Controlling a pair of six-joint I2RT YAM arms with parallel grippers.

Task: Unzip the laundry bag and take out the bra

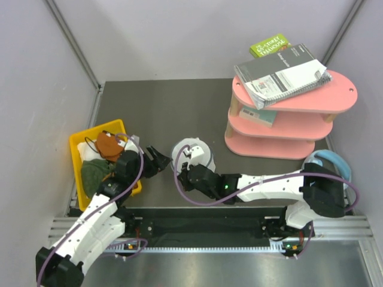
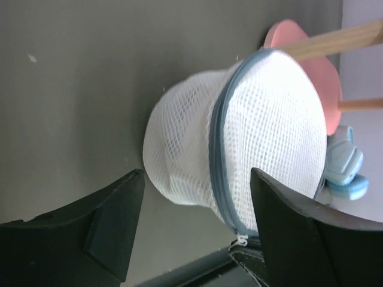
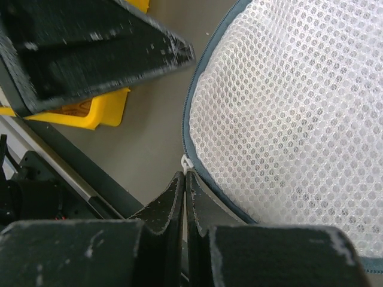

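The laundry bag [image 1: 192, 154] is a white mesh dome with a grey-blue zipper line round its rim, lying on the dark table. It fills the right wrist view [image 3: 287, 113] and shows in the left wrist view [image 2: 197, 143]. My right gripper [image 3: 185, 176] is shut, its tips pinching the white zipper pull [image 3: 187, 162] at the bag's near edge. From above it sits just in front of the bag [image 1: 187, 169]. My left gripper [image 1: 160, 161] is open, its jaws spread just left of the bag [image 2: 197, 173] without touching it. The zipper looks closed. The bra is hidden.
A yellow bin [image 1: 81, 156] at the left holds a rust-orange cloth [image 1: 108, 146] and a dark green cloth [image 1: 93, 173]. A pink tiered shelf [image 1: 281, 128] with books stands at the back right. Pale blue headphones [image 1: 326, 161] lie at the right.
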